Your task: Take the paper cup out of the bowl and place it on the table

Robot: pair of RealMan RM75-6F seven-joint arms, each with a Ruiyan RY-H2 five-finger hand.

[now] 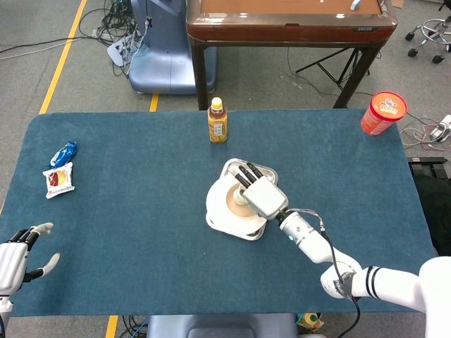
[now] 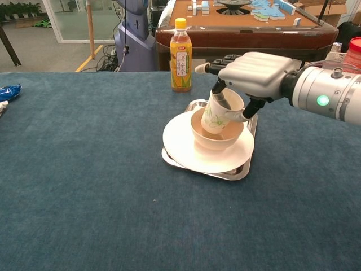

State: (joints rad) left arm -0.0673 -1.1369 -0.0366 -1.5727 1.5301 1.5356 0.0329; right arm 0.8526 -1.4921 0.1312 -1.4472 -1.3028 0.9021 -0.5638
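Chest view shows my right hand (image 2: 256, 76) with its fingers (image 2: 219, 99) clamped on the paper cup (image 2: 221, 112). It tips right, bottom just inside the bowl (image 2: 211, 139). I need bare counter (image 2: 84, 186) beside it. My left hand (image 1: 17, 257) hangs far off, fingers apart.

The table (image 2: 84, 186) is covered with a matt blue cloth that looks a little rough. The tray (image 2: 194, 106) is shiny metal, and the plate (image 2: 180, 141) and bowl (image 2: 210, 141) on it are smooth and slightly glossy. The paper cup (image 2: 219, 114) looks matt. The right hand (image 2: 251, 76) has a smooth, pale grey plastic shell. The bottle (image 2: 180, 55) is glossy plastic.
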